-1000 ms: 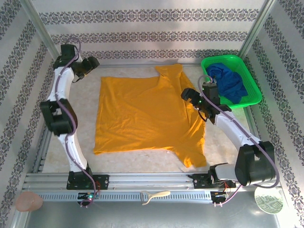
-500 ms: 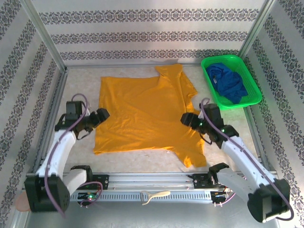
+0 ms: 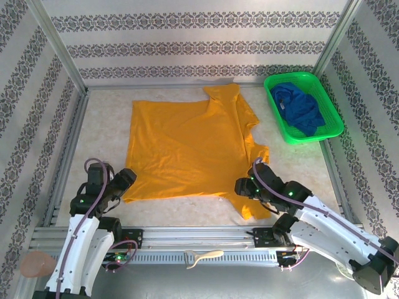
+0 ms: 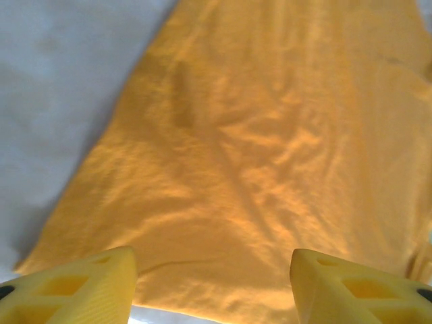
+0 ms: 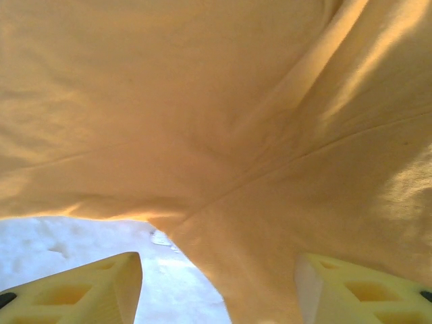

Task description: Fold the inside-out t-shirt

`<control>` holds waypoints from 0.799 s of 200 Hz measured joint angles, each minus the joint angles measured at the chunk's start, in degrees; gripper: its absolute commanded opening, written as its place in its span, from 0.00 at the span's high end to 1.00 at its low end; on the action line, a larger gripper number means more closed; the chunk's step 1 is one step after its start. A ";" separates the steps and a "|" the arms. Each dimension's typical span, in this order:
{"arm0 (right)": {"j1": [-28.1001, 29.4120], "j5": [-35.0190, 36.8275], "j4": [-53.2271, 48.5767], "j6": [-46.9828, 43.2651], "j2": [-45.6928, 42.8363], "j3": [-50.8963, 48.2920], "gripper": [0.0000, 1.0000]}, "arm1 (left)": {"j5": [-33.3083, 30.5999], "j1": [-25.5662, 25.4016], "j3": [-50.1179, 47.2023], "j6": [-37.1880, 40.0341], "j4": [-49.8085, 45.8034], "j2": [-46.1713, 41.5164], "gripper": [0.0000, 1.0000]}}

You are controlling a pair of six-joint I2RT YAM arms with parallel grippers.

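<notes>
Seeing left gripper [image 3: 124, 177] open, yellow fingers [image 4: 74, 283] spread wide, nothing clamped, still moving in at the near left corner of the inside-out t-shirt [image 3: 187, 143]. From left wrist view: shirt edge running between the fingers, wrinkled orange cloth ahead, bare top to the left. Can't tell whether touching cloth or just above it. Same for right gripper [image 3: 242, 185]: open, fingers [image 5: 81, 283] well apart, no grip, sitting at the near right part of the shirt, where the near sleeve joins the body. From right wrist view: seams meeting at the armpit, pale surface under the sleeve edge. Shirt itself spread out flat mid-table, broad body to the left, both sleeves and the neck notch to the right, one sleeve toward the far wall and one toward the near rail, light creasing only. Underneath, a table top [image 3: 100, 137] in pale beige, stone-look, matte. Framed by aluminium rail [image 3: 199, 240] at the near edge plus side rails and slanted metal corner posts. Boxed in on three sides by white wall panels [image 3: 199, 47] with horizontal bands of grey ornamental pattern. Far right corner: green basket [image 3: 290, 76] holding a dark blue garment [image 3: 299, 109], apart from the shirt. On the near ledge: cream spoon-shaped item [image 3: 202, 256] and a pinkish disc [image 3: 37, 265].
</notes>
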 measured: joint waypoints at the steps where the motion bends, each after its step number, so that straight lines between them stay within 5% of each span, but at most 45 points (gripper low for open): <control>1: 0.22 0.24 -0.09 -0.04 0.24 0.11 0.39 | -0.09 -0.02 -0.09 -0.07 -0.04 0.02 0.40; 52: 5.95 5.75 -1.81 -2.80 5.33 4.37 0.40 | -6.43 -0.66 -4.28 -4.07 -3.06 0.66 0.44; 160: 6.05 7.21 -2.51 -4.39 3.50 4.22 0.39 | -10.40 -1.16 -8.72 -8.96 -3.10 0.66 0.55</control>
